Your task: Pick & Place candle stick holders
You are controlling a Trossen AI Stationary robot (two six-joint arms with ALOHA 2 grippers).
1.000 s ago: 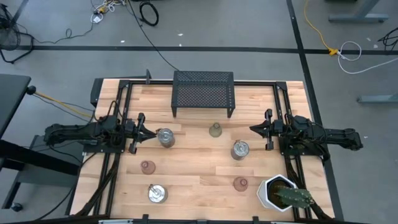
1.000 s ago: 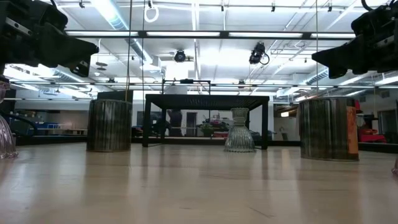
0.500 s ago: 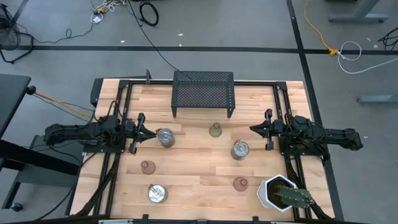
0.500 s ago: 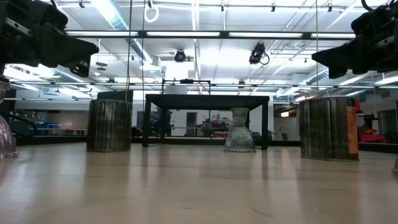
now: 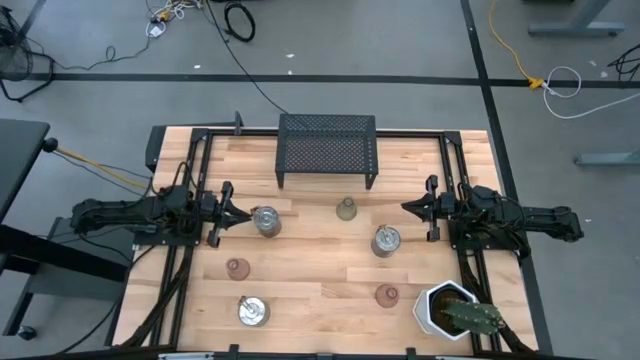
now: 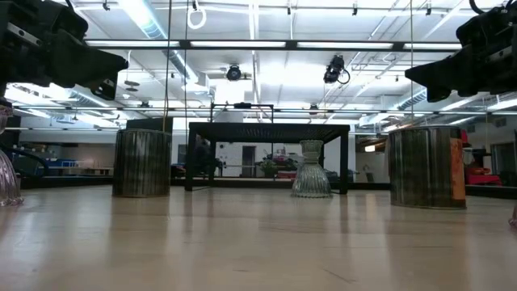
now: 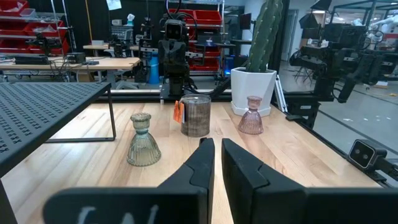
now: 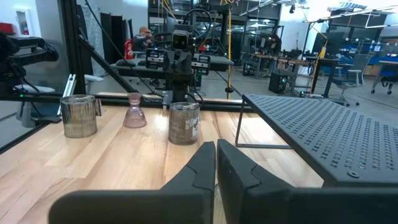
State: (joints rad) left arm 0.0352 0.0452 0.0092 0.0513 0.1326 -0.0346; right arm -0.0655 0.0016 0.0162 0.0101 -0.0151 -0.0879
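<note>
Evidently nothing is picked yet: the left gripper (image 5: pixel 243 214) and right gripper (image 5: pixel 408 207) wait at the worktop's (image 5: pixel 320 300) side edges, fingers pressed together and empty, while the six candle stick holders (image 5: pixel 346 209) stand scattered mid-worktop before the black mesh rack (image 5: pixel 327 148).

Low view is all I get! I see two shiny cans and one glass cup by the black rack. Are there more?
Observer: Yes, a third silvery holder stands at the table's near edge.
Operator: Any more little cups?
Observer: Two pink glass cups stand on the near half.
Operator: Anything else?
Observer: A cactus in a white pot sits at the near corner on the right arm's side.
</note>
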